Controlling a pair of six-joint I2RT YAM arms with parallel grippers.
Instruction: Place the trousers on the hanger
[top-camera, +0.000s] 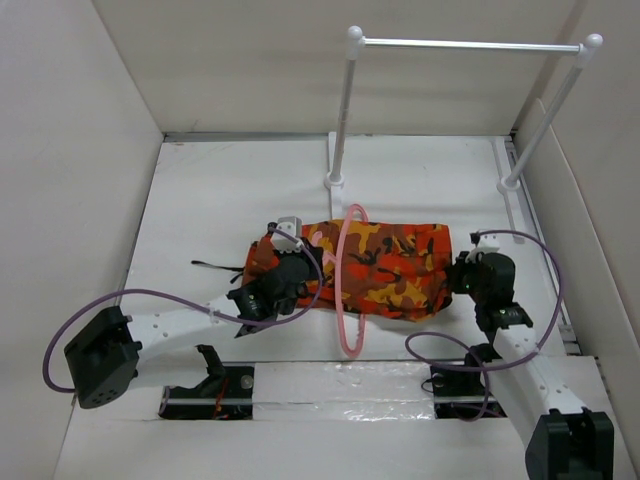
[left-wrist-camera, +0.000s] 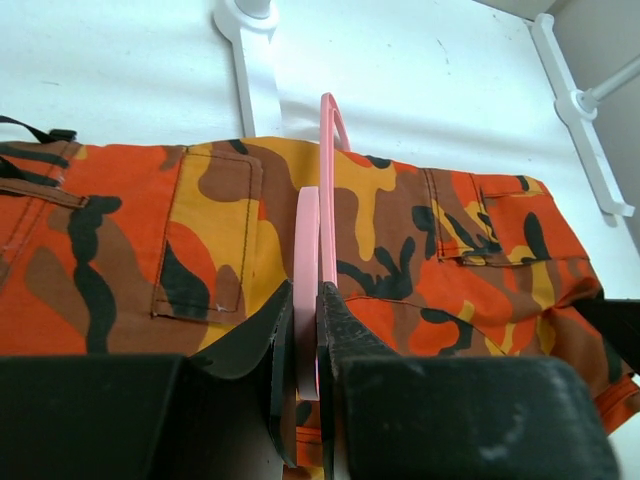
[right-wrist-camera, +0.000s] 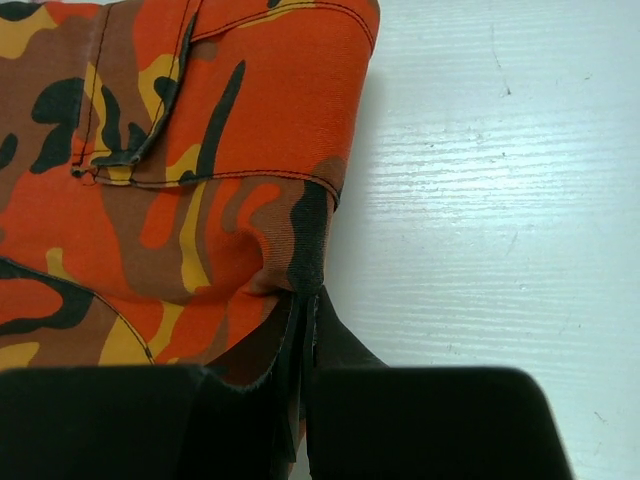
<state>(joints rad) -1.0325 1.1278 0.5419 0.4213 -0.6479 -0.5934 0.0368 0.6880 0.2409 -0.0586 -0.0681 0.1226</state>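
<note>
Far to the left of the left gripper (left-wrist-camera: 306, 302): black drawstrings (left-wrist-camera: 25, 130) trailing off the waist end onto the white table (top-camera: 220, 190). At that gripper itself: closed down narrow on the hanger (left-wrist-camera: 327, 180), pinching a pale pink bar of it between both fingers. Straight ahead of the fingertips: the rest of the thin pink frame standing on edge across the trousers (left-wrist-camera: 130, 230), with its curved far end just past the far hem. Impossible to tell whether any bar passes beneath the cloth. Under and to either side of the fingertips: camouflage fabric in orange, red, yellow and dark brown, lying flat, with a patch pocket just left of the grip and a flapped pocket off to its right. Further right, at the right gripper (right-wrist-camera: 305, 305): squeezed almost fully together on the trouser edge, with cloth bunched into the jaws, fabric ahead and to its left, bare table to its right. Beyond both grippers, toward the back wall: white-and-silver rail stand (top-camera: 470, 44), its left foot near the far edge of the cloth.
</note>
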